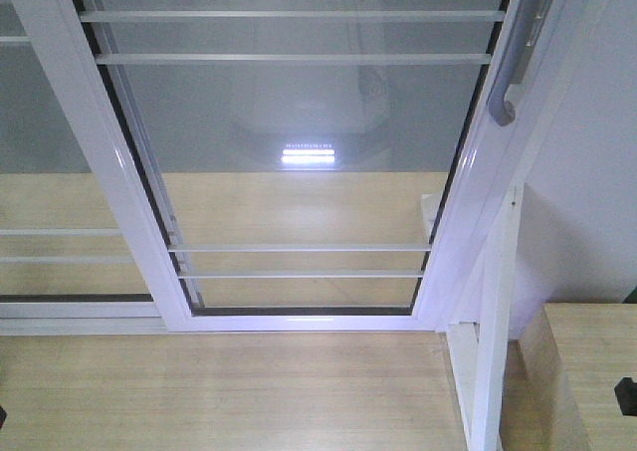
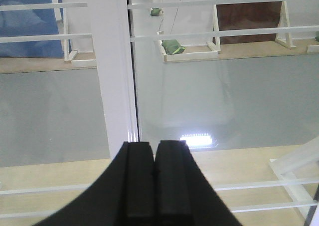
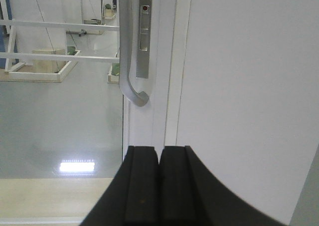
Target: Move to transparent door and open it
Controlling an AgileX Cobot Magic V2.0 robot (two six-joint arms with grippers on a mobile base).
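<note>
The transparent door (image 1: pixel 299 132) fills the front view, a white-framed glass panel with thin horizontal white bars. Its curved silver handle (image 1: pixel 516 68) runs down the right stile, hooked end lowest. The right wrist view shows that handle (image 3: pixel 128 61) beside a lock plate (image 3: pixel 143 36), above and slightly left of my right gripper (image 3: pixel 159 151), which is shut with nothing in it and apart from the handle. My left gripper (image 2: pixel 154 146) is shut and empty, facing the door's left stile (image 2: pixel 112 71). Only a dark tip of each gripper appears in the front view.
A second white-framed glass panel (image 1: pixel 50 172) without a handle stands left of the door. A white wall (image 3: pixel 249 86) is to the right of the handle stile. A pale wooden unit (image 1: pixel 587 371) and a white post (image 1: pixel 496 322) stand at lower right, on wooden flooring (image 1: pixel 219 391).
</note>
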